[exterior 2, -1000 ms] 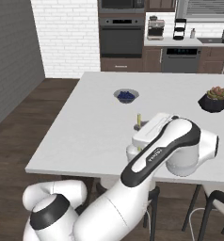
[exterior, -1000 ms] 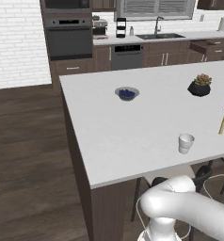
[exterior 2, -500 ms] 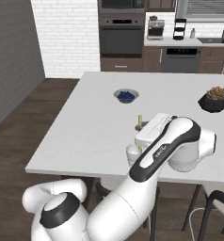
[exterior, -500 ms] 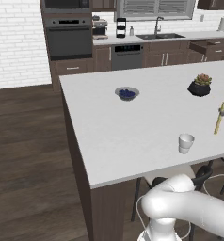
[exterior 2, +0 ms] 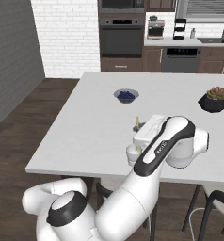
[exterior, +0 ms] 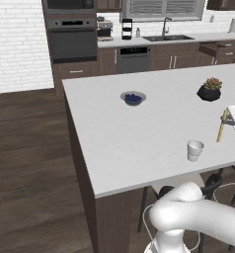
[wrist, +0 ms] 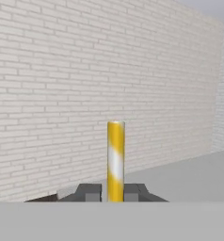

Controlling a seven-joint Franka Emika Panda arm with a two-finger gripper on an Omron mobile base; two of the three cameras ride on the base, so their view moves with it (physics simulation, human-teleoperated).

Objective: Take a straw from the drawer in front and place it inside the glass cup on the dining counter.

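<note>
The hand (exterior: pixel 228 120) is clamped on the straw (exterior: pixel 221 126), held near-upright with a slight lean above the surface (exterior: pixel 139 133). The cup (exterior: pixel 194 150) stands left of the straw and nearer the front edge; the next move likely runs that way.

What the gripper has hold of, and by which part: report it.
The gripper is shut on the yellow straw. The hand view shows its two fingers pinching it below its top end, with that end sticking up above them.
</note>
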